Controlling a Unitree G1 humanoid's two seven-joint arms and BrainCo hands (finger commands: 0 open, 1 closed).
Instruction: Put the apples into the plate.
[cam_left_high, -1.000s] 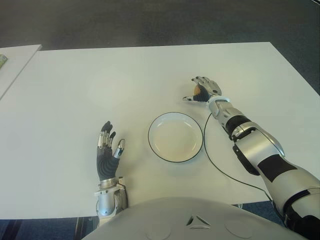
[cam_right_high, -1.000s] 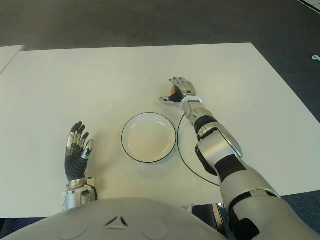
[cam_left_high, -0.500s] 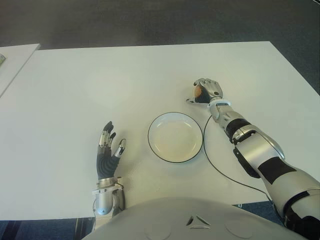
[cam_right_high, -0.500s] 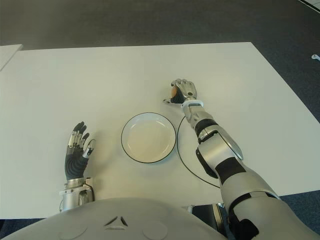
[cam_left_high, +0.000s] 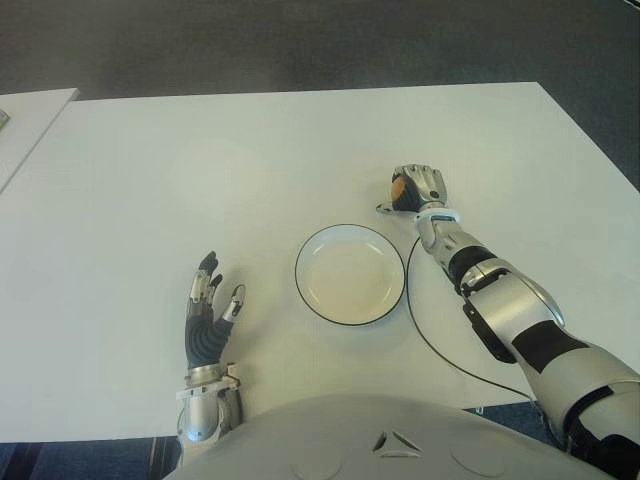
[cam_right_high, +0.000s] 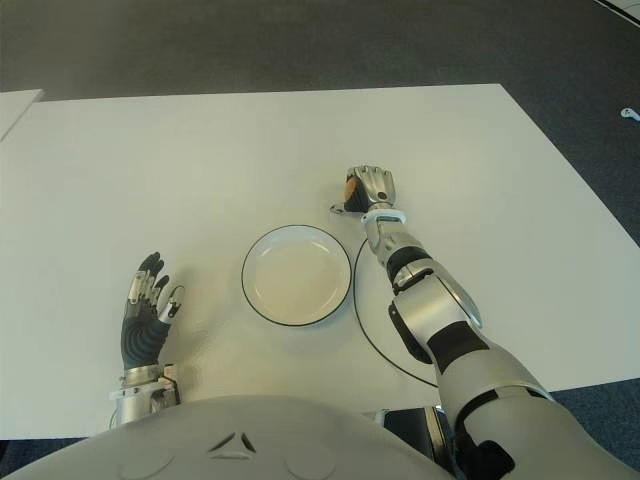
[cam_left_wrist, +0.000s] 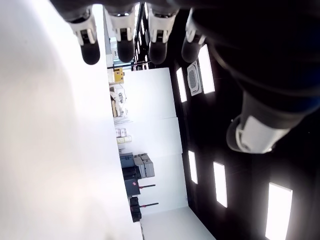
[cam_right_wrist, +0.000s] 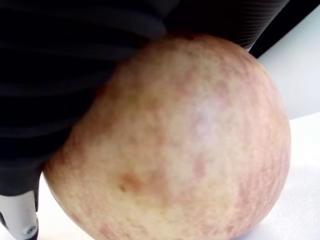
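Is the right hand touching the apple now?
Touching. In the right wrist view the apple presses against the dark palm of the right hand with no gap.

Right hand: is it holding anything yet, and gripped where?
Yes. The right hand is closed around an apple, fingers curled over its top with the palm against its side, beyond the empty plate. The left hand is open and holds nothing.

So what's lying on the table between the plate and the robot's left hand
Nothing: in the left eye view only bare white table separates the plate from the open left hand. The apple is in the right hand, beyond the plate.
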